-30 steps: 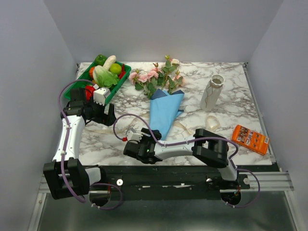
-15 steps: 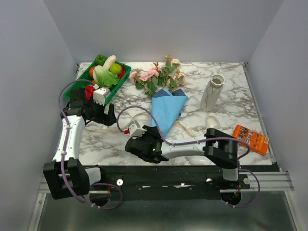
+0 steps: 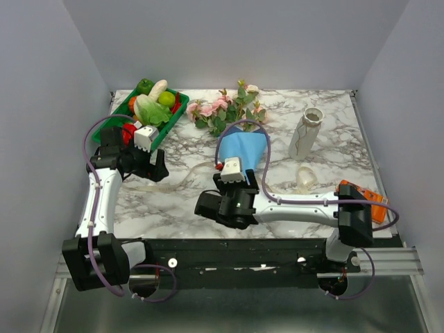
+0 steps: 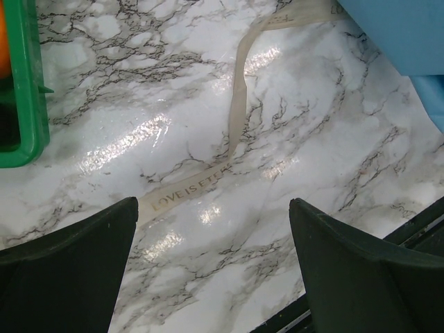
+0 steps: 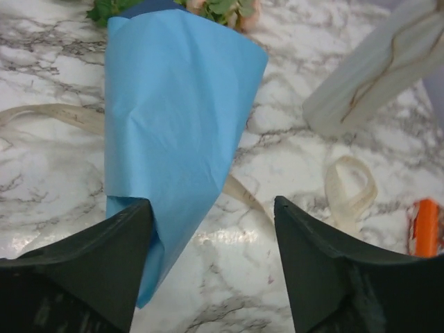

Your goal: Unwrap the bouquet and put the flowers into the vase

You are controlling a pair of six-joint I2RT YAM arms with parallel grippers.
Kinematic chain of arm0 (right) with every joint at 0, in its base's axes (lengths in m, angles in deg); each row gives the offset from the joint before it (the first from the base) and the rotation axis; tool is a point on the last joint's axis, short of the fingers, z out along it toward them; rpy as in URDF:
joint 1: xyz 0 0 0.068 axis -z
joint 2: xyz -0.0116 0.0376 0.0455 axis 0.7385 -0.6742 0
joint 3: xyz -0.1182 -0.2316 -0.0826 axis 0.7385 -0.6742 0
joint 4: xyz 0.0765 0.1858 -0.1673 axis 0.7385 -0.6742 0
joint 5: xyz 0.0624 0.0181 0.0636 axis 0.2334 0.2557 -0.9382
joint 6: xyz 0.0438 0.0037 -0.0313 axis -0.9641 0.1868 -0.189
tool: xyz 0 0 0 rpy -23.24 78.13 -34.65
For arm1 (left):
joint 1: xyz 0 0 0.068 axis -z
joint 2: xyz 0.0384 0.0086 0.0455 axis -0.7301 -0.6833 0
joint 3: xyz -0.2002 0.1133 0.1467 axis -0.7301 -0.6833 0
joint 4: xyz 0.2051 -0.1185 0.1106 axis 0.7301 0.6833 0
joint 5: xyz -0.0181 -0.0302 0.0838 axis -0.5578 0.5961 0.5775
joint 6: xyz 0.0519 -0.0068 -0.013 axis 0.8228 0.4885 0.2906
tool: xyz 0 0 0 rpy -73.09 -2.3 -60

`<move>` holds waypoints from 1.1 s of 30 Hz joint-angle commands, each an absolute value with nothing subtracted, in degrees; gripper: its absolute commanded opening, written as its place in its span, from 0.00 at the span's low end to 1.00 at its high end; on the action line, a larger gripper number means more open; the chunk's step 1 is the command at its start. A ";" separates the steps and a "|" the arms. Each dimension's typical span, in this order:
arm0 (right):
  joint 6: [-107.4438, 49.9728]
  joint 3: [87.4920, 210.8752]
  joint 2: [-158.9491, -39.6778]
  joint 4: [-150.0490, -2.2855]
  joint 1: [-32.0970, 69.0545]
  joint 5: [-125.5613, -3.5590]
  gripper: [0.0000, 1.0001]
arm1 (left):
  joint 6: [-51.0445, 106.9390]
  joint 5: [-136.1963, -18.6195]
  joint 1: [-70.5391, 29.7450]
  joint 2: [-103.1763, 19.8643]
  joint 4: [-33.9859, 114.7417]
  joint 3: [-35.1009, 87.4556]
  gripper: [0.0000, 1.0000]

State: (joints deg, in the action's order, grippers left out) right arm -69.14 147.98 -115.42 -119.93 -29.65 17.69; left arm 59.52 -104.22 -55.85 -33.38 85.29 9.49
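Note:
The bouquet's blue paper cone (image 3: 244, 147) (image 5: 173, 118) lies on the marble, narrow end toward me. The flowers (image 3: 225, 111) (image 5: 223, 6), pink and peach roses with green leaves, stick out of its far end. Loose beige ribbon (image 4: 237, 114) (image 5: 59, 114) trails across the table, no longer tied round the cone. My right gripper (image 3: 234, 182) (image 5: 211, 208) is open at the cone's narrow end, its fingers raised clear of the paper, nothing between the jaws. The left gripper (image 3: 149, 165) (image 4: 214, 205) hangs open over bare marble beside the ribbon. The pale vase (image 3: 305, 132) (image 5: 378, 69) stands right of the bouquet.
A green tray (image 3: 168, 125) (image 4: 24, 83) of vegetables and fruit sits at the back left, next to my left arm. An orange packet (image 3: 368, 198) (image 5: 424, 225) lies at the right, partly under the right arm. A curl of ribbon (image 3: 305, 177) (image 5: 350, 184) rests near the vase.
My right arm has swung right and turned to face the cone's narrow end, now covering the lower part of the paper. The left arm has stayed put.

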 commanded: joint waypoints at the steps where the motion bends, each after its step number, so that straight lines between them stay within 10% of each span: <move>1: -114.15 156.33 -125.78 -162.88 -30.18 19.89 0.85 | 58.78 -106.24 -56.21 -32.96 84.85 9.56 0.99; 14: -99.23 158.98 -131.70 -156.73 -32.73 19.64 0.93 | 57.90 -106.50 -56.21 -32.87 84.32 9.55 0.99; 16: -86.86 156.36 -125.85 -143.86 -32.73 14.56 0.93 | 57.81 -106.59 -56.21 -32.70 84.32 9.73 0.99; 19: -48.62 136.01 -109.19 -84.47 -32.03 -0.90 0.94 | 57.72 -106.50 -56.21 -32.78 84.58 10.34 0.99; 33: -32.84 141.05 -105.06 -88.76 -27.19 -6.79 1.00 | 58.68 -106.68 -56.30 -32.52 86.07 11.66 0.99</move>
State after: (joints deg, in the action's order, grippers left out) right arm -45.76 143.09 -106.55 -94.18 -26.78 -0.39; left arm 58.16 -104.98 -55.85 -33.38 85.20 10.15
